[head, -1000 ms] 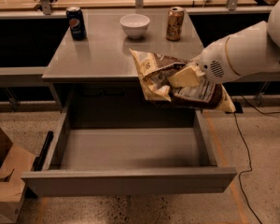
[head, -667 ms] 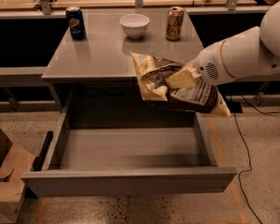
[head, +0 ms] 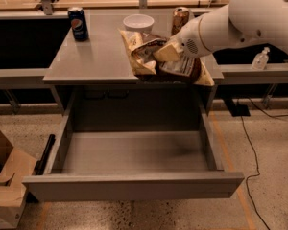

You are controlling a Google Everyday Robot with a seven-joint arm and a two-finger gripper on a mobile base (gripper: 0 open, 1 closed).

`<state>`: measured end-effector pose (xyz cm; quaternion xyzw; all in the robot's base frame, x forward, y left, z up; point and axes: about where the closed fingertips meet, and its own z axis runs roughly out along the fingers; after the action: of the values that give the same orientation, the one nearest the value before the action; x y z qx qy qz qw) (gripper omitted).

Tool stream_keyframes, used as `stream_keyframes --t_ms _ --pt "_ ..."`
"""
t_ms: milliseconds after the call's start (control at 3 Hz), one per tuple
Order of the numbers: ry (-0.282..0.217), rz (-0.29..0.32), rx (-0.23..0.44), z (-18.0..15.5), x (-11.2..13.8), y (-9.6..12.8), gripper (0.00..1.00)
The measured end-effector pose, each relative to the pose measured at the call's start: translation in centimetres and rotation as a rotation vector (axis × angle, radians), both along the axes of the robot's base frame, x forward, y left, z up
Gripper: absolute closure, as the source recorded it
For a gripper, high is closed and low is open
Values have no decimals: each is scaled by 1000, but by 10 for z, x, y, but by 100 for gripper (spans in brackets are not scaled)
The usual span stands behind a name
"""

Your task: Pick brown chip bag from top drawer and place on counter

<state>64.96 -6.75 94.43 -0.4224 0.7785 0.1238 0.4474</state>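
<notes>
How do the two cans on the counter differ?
The blue can stands near the counter's back-left corner, alone; the copper can stands back right, beside the white bowl. The blue can is dark, the copper can shiny brown. Both stand upright, similar in size. The tool, in front of the copper can, grips the brown chip bag at the counter's front edge.

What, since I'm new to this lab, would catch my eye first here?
The big white arm stretched in from the right, its hand clamped on the brown chip bag over the counter's front right edge. Below it, the top drawer stands pulled wide open.
</notes>
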Motion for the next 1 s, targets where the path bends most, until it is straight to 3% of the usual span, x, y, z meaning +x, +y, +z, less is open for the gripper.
stream_keyframes --t_ms 333,667,1000 --pt "-95 81 9 10 55 26 100" --pt "-177 204 49 3 115 52 74" --pt "-222 177 61 27 121 40 51"
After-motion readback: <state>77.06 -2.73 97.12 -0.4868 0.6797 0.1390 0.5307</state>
